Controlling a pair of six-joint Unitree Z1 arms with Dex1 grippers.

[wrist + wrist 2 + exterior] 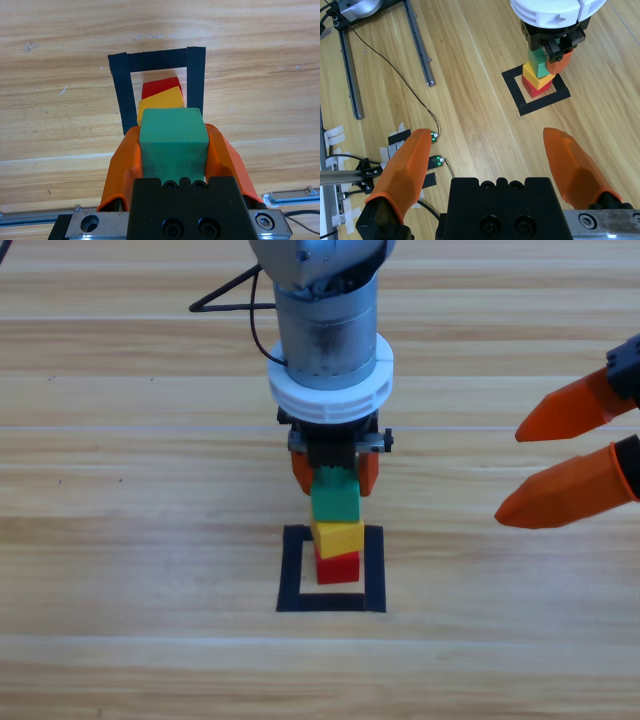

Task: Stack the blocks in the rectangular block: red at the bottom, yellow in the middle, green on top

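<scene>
A red cube (pixel 337 567) sits inside the black tape rectangle (pixel 373 570), with the yellow cube (pixel 338 535) on top of it. The teal-green cube (pixel 335 498) rests against the yellow cube's top, and my left gripper (pixel 334 475) is shut on it from above. In the left wrist view the green cube (pixel 172 142) fills the space between the orange jaws, with the yellow cube (pixel 160 102) and red cube (pixel 160 87) beyond it inside the tape (pixel 120 90). My right gripper (pixel 510 475) waits open at the right edge, holding nothing.
The right wrist view shows the stack (pixel 536 80) far off, metal rails (pixel 420 45), thin cables (pixel 415 95) and taped patches (pixel 395 142) on the wood. A black cable (pixel 225 300) lies behind the left arm.
</scene>
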